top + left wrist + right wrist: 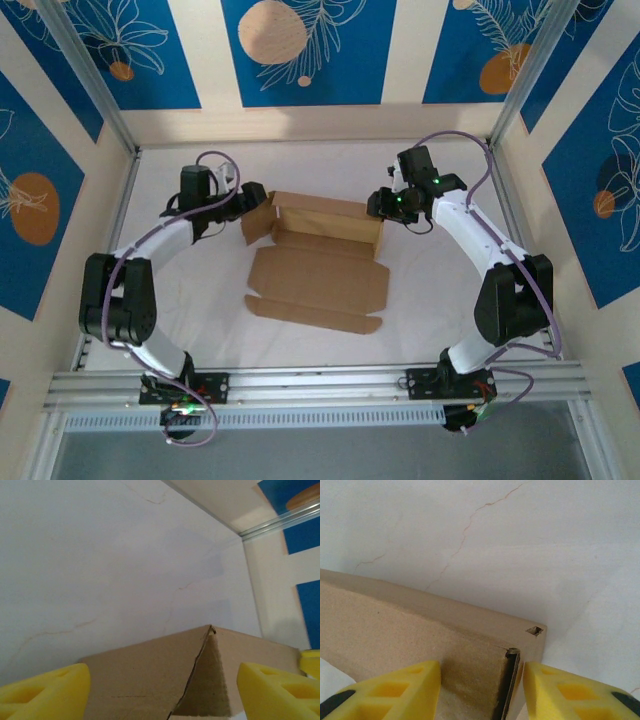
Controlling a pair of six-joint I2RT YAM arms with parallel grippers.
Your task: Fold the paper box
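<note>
Cardboard paper box (pixel 320 285) is straddled at its 2 ends, seemingly so its walls are held upright; left gripper (pixel 164 676) is spread wide, right gripper (pixel 481 670) half-open, nothing clamped.

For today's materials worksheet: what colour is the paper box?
Plain brown; the paper box shows best in the top external view.

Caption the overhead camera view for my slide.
Left arm and right arm reach opposite ends of the half-folded paper box on a white table.
</note>
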